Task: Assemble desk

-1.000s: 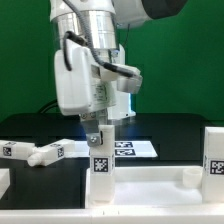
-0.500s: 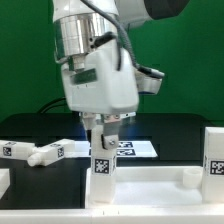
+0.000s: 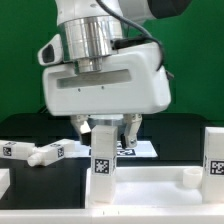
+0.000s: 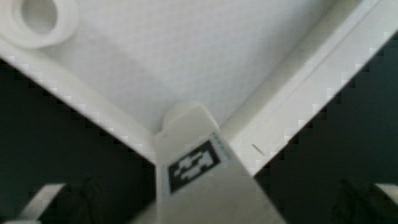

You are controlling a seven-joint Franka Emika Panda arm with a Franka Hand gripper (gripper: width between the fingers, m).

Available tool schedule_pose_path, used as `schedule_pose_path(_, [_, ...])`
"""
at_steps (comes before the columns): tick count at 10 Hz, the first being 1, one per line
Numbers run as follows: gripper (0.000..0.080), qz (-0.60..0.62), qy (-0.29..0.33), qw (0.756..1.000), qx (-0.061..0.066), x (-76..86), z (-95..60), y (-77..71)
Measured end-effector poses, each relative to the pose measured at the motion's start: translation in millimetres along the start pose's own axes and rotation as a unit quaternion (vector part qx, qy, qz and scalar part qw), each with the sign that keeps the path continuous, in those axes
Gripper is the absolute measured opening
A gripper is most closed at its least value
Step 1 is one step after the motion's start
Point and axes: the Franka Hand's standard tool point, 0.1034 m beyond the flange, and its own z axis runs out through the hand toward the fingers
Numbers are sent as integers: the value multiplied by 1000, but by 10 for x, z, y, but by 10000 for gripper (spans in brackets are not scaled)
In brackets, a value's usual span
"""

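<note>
The desk's white tabletop panel lies flat at the front. One white square leg with a tag stands upright on it, and a second leg stands at the exterior view's right. My gripper hangs over the first leg's top, one finger on each side. In the wrist view the leg rises between the dark fingers, with dark gaps on both sides, above the panel. The jaws are open and hold nothing.
Two loose white legs with tags lie on the black table at the exterior view's left. The marker board lies behind the standing leg. A round socket shows on the panel in the wrist view.
My wrist has turned about the upright leg, so the gripper now faces the camera broadside. Its fingers now stand apart on both sides of the leg. The leg has stayed upright.
</note>
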Motion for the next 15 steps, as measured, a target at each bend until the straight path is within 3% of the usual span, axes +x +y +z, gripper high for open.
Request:
schedule_pose_path(1, [649,-103,3,995,-10,20,-11,-19])
schedule_pose_path(2, [649,-48,1,999,-4,2,1,-24])
schedule_pose_path(4, [417,-43,1,999,-5,3,3,-18])
schedule_pose_path(5, [417,3,1,1000,-4,-1,5,-23])
schedule_pose_path(6, [294,66,1,998,-6,7,2,8])
schedule_pose_path(7, [293,168,2,986,-8,11,-16,-12])
schedule_pose_path(8, [293,276,1,961,1,12,-9,-17])
schedule_pose_path(10, [291,497,-12,867,21,-14,12,-96])
schedule_pose_path(12, [291,516,-16,856,20,-27,21,-98])
schedule_pose_path(13, [289,501,-16,865,20,-29,26,-96])
schedule_pose_path(14, [289,456,-15,890,19,-32,31,-79])
schedule_pose_path(15, [289,357,-15,934,19,-21,28,-37])
